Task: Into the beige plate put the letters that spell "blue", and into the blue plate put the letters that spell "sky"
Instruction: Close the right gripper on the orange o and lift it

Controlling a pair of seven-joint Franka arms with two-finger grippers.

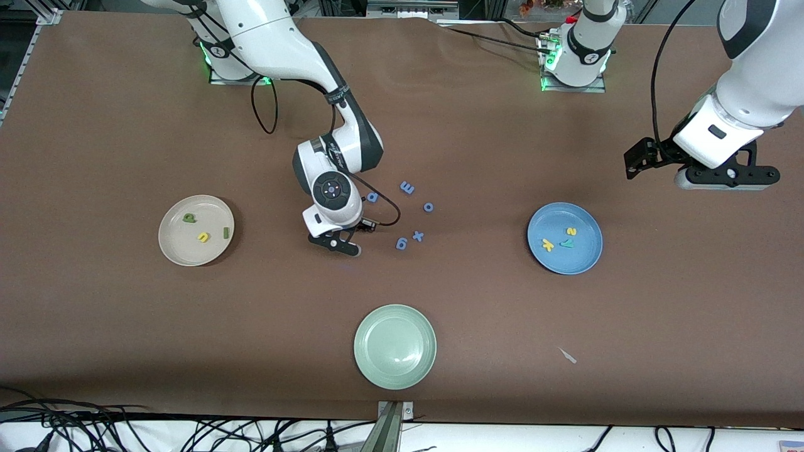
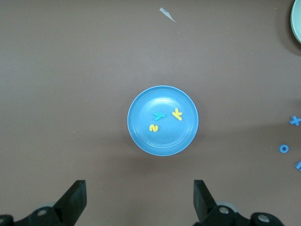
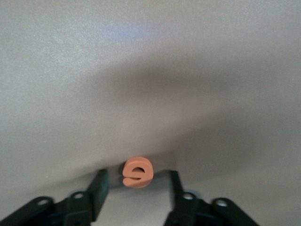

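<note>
The blue plate (image 1: 564, 216) already holds s, k and y, so "sky" is done. The beige plate (image 1: 196, 230) holds b, u and l; only the orange e (image 3: 137, 172) is left. It lies on the table (image 1: 125, 326) between the right claw's (image 1: 340, 243) parted fingers, not yet gripped. The left claw (image 2: 139, 200), wide open, waits above the blue plate.

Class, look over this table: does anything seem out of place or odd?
One oddity: a small pale scrap lies on the table, nearer the front camera than the blue plate. It is no letter and sits in no plate.
</note>
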